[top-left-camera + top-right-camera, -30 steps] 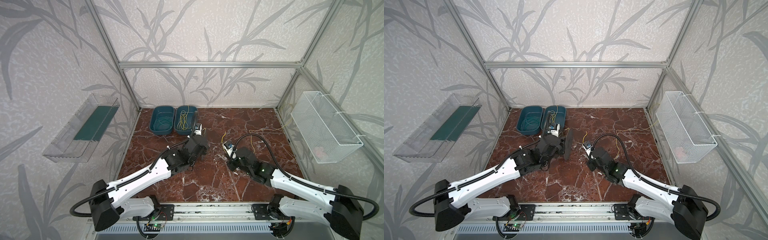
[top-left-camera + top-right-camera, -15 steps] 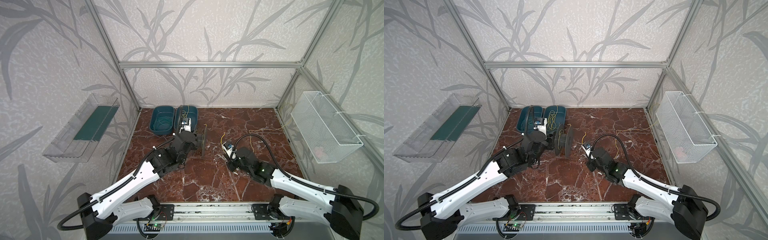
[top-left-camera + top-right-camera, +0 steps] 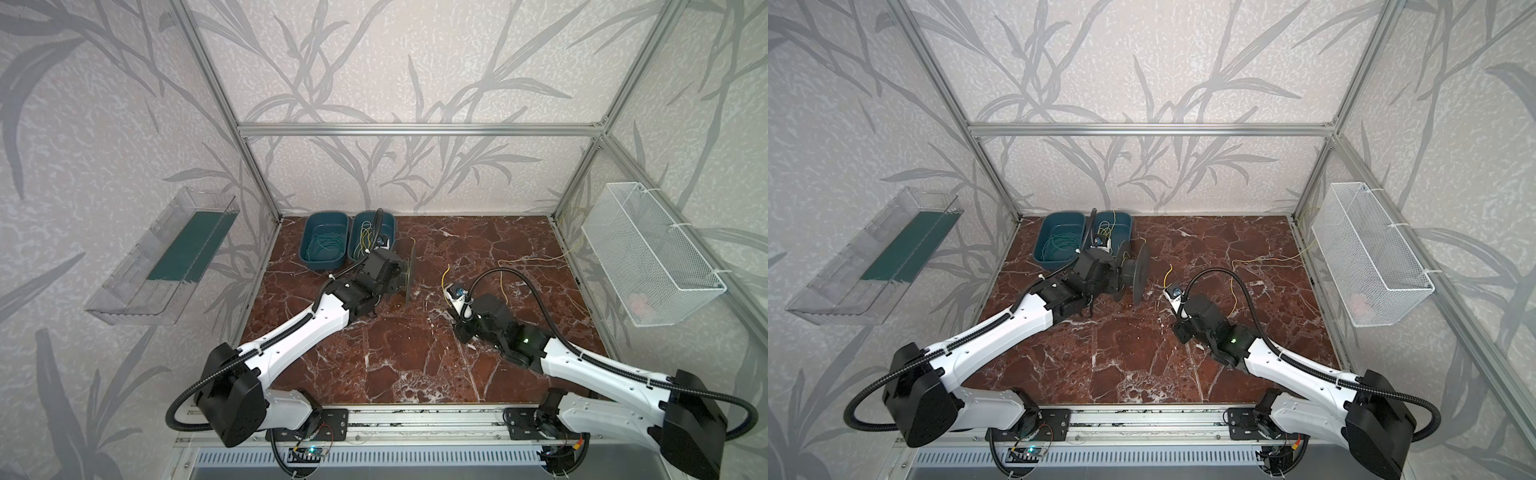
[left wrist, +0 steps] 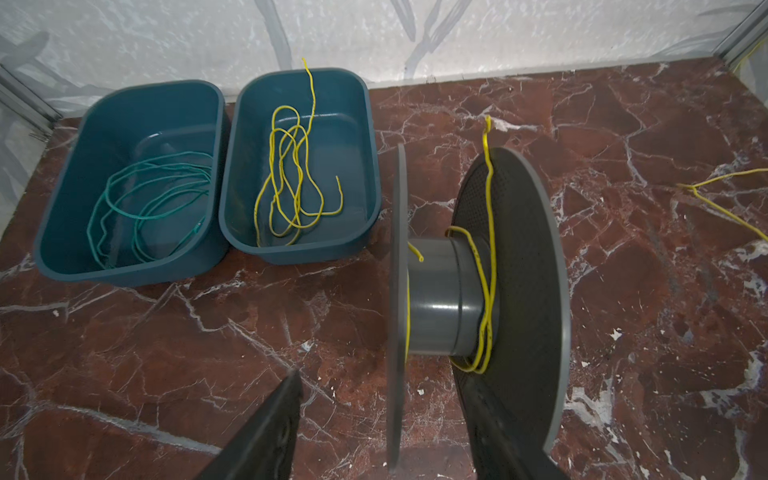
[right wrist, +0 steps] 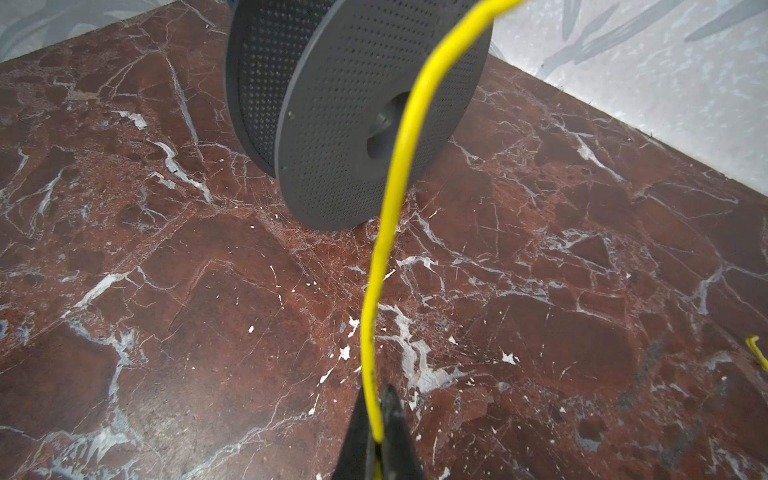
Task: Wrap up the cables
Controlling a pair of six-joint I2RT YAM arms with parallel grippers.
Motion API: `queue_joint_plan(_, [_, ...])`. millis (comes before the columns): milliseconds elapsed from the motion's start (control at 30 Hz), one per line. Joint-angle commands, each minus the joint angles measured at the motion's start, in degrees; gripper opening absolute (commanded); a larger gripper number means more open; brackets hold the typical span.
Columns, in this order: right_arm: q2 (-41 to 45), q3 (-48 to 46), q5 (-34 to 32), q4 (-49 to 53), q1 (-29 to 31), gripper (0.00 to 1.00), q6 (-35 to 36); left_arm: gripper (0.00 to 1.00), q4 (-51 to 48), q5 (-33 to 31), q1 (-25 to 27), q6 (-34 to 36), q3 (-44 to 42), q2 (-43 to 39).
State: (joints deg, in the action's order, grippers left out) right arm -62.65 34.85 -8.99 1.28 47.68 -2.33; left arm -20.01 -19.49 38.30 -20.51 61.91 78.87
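Note:
A grey spool (image 4: 436, 299) stands on its rims on the marble floor, with a few turns of yellow cable (image 4: 484, 291) round its core. My left gripper (image 4: 374, 370) is open and straddles the near flange; its fingers (image 4: 270, 428) hold nothing. In both top views it sits just left of the spool (image 3: 409, 274) (image 3: 1138, 270). My right gripper (image 5: 376, 395) is shut on a yellow cable (image 5: 382, 257) that arcs up in front of the spool (image 5: 365, 124). More yellow cables lie in the right teal bin (image 4: 291, 178) and loose on the floor (image 3: 532, 261).
Two teal bins stand at the back left; the left bin (image 3: 324, 241) holds teal-green wires. A white wire basket (image 3: 648, 257) hangs on the right wall and a clear tray (image 3: 166, 257) on the left wall. A yellow strand trails towards the basket.
My left gripper's jaws have widened and let go of the spool, which has turned and shifted slightly. The right arm has stayed where it was, still shut on its cable.

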Motion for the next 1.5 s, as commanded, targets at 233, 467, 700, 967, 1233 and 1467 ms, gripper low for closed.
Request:
queue_joint_plan(233, [0.3,-0.5,-1.3,-0.6,-0.3,0.00,-0.3,0.44,3.7,-1.7,-2.5,1.2,5.0,9.1])
queue_joint_plan(467, [0.4,-0.8,-1.1,-1.1,-0.3,0.00,-0.3,0.25,5.1,-2.3,-2.7,2.9,5.1,11.5])
queue_joint_plan(700, [1.2,-0.9,-1.6,-0.9,-0.3,0.00,-0.2,0.12,9.5,0.0,-2.8,4.8,4.4,12.6])
queue_joint_plan(967, [1.9,-1.4,-1.9,-1.2,-0.4,0.00,-0.3,0.00,10.4,1.1,-2.7,6.0,3.9,12.0])
queue_joint_plan(1233, [1.7,-1.4,-1.7,-1.4,-0.4,0.00,-0.3,0.00,9.4,3.7,-2.6,4.7,0.9,6.4])
queue_joint_plan(1467, [1.9,-1.4,-1.4,-1.5,-0.4,0.00,-0.4,0.00,10.2,5.2,-2.3,-1.1,-6.2,-0.6])
